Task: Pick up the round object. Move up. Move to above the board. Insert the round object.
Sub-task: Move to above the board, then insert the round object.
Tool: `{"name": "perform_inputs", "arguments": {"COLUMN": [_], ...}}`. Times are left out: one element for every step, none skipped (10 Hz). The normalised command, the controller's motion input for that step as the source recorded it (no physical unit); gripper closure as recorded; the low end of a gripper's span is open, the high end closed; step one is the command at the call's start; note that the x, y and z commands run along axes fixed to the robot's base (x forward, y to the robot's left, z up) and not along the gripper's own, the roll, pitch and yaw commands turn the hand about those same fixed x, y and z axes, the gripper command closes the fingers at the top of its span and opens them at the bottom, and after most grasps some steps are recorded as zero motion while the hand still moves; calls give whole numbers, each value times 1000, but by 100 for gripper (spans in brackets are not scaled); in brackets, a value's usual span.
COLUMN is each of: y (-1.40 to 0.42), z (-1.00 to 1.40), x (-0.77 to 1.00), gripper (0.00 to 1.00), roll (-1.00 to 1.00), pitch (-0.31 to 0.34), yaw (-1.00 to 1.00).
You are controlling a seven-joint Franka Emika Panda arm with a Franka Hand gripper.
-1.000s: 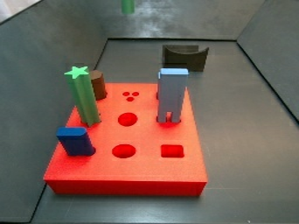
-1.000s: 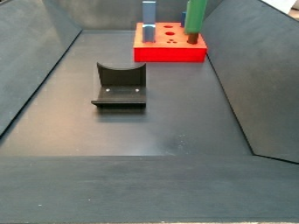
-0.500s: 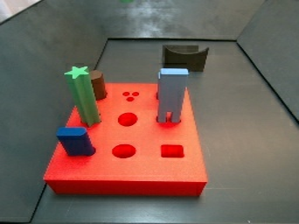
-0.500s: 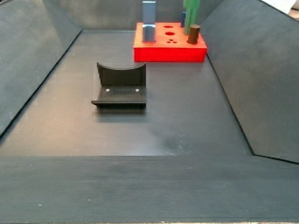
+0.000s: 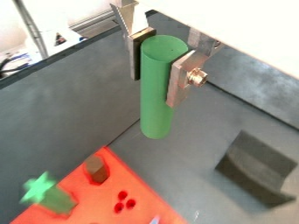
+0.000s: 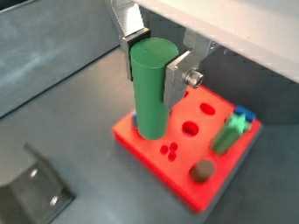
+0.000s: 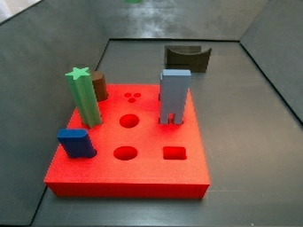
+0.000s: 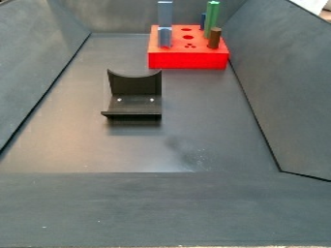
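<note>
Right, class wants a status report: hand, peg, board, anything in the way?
Hand shut on green peg, high above floor. Red board below; round holes open. Star post stands nearby.

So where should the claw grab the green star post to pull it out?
Judging by its pose, high on its shaft, coming straight down. The green star post stands upright in the red board, with a brown cylinder close beside it, so its top is freest. Right now the claw is busy holding the green peg high up.

Green round object (image 5: 160,87) upright between gripper (image 5: 163,55) jaws
</note>
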Motion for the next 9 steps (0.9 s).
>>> {"name": "perform_inputs", "arguments": {"y": [-1000,-943,-651,-316,-207,200,54,0,0], "z": [226,217,151,76,56,-440,-429,-540,-500], "x": [313,315,246,158,120,31,0,0,0], "gripper": [100,100,100,100,100,100,100,100,100], "roll": [-6,4,12,21,26,0,-4,-110,-40], "pitch": [126,133,137,122,104,21,0,0,-11], "yaw": [0,7,7,5,5,66,3,-943,-1000]}}
